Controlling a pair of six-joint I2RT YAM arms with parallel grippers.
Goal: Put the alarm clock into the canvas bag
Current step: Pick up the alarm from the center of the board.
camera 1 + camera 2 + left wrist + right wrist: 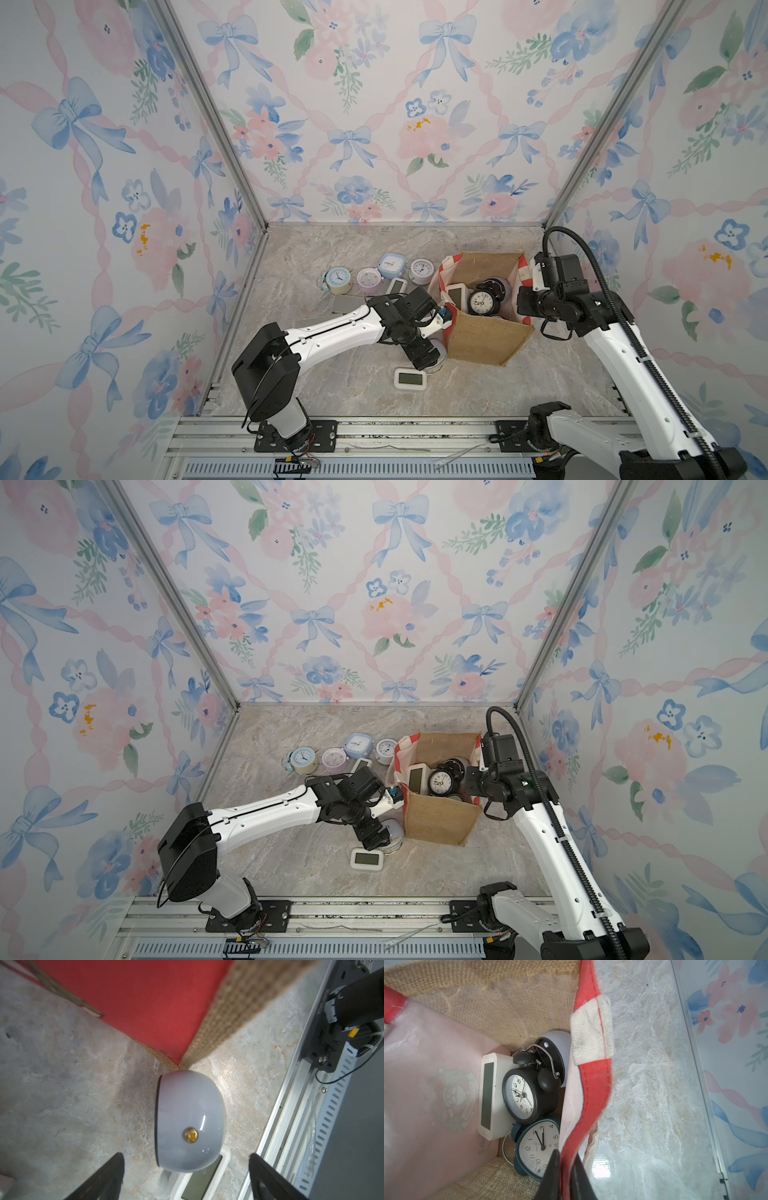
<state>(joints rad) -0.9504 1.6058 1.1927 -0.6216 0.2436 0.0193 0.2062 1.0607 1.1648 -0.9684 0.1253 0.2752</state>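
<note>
The canvas bag stands open at the table's right middle, tan burlap with red side panels. Inside it lie a black twin-bell alarm clock, a white digital clock, a teal clock and a grey one. A grey dome alarm clock sits on the table against the bag's near left corner. My left gripper hangs open just above it, a finger on either side, not touching. My right gripper is shut on the bag's red right-hand rim.
A white digital clock lies flat just in front of the dome clock. Several pastel clocks and a small white digital one stand behind the left arm. The metal rail runs along the front edge.
</note>
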